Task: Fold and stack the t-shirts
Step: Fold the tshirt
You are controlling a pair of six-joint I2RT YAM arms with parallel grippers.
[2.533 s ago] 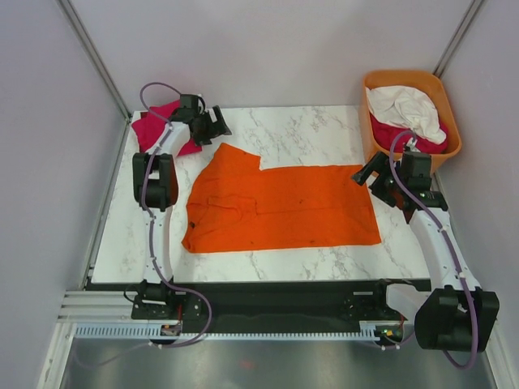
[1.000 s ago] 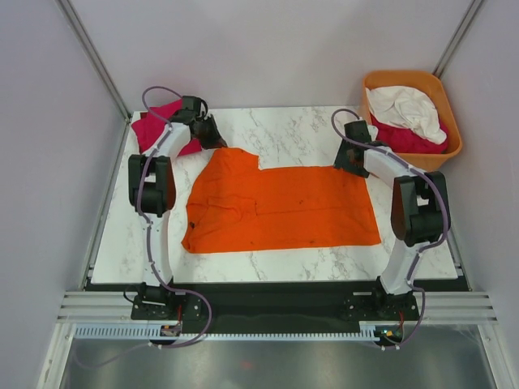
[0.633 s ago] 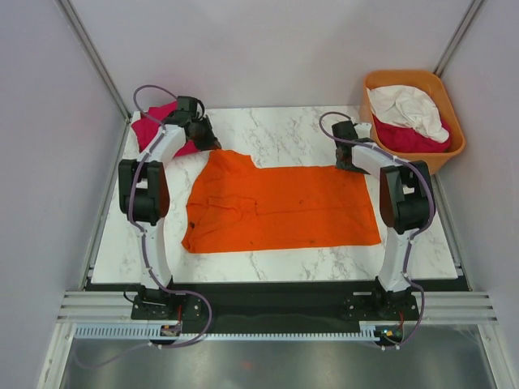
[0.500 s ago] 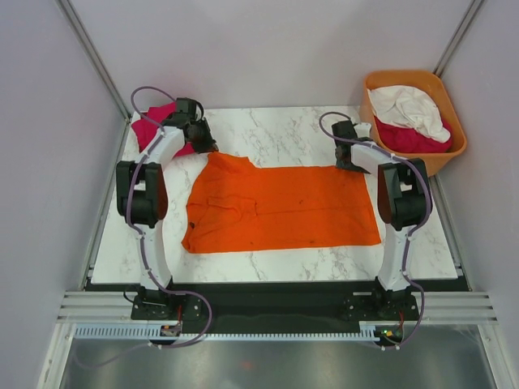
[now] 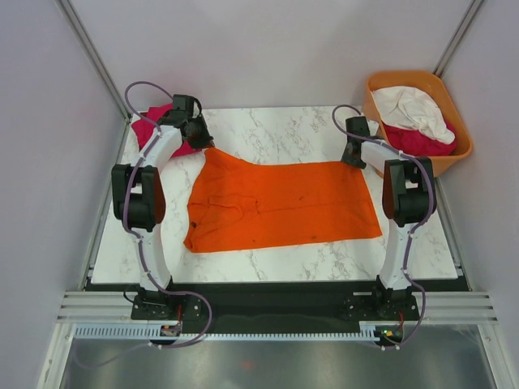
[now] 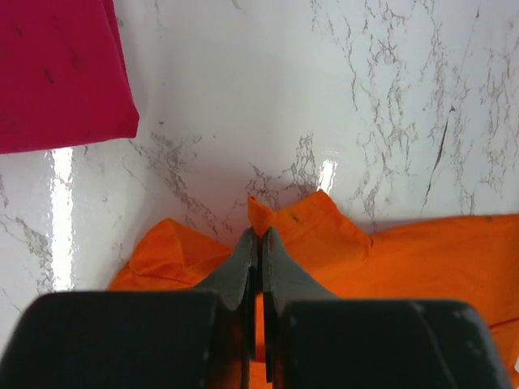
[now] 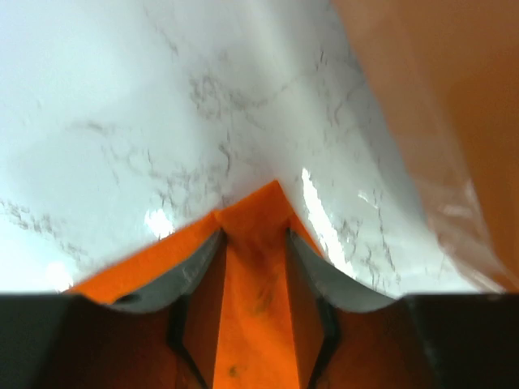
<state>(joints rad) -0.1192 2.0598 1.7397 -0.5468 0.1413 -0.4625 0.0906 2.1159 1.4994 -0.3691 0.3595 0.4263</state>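
A bright orange t-shirt (image 5: pixel 284 203) lies spread flat across the marble table (image 5: pixel 284 134). My left gripper (image 5: pixel 207 144) is at its far left corner. In the left wrist view that gripper (image 6: pixel 258 237) is shut on a small peak of the orange t-shirt (image 6: pixel 324 235). My right gripper (image 5: pixel 350 158) is at the far right corner. In the right wrist view it (image 7: pixel 253 235) stands open, its fingers either side of the pointed corner of the orange t-shirt (image 7: pixel 253 324). A magenta-pink t-shirt (image 5: pixel 147 130) lies folded at the far left, also in the left wrist view (image 6: pixel 57 73).
An orange plastic tub (image 5: pixel 405 78) stands off the table's far right corner, holding a white t-shirt (image 5: pixel 413 109) over a crimson one (image 5: pixel 422 144). The tub's wall (image 7: pixel 438 121) fills the right side of the right wrist view. Grey walls close in both sides.
The right arm has swung from beside the tub to the shirt's far right corner, and its jaws have narrowed around it. The left gripper has pulled the far left corner slightly back and left.
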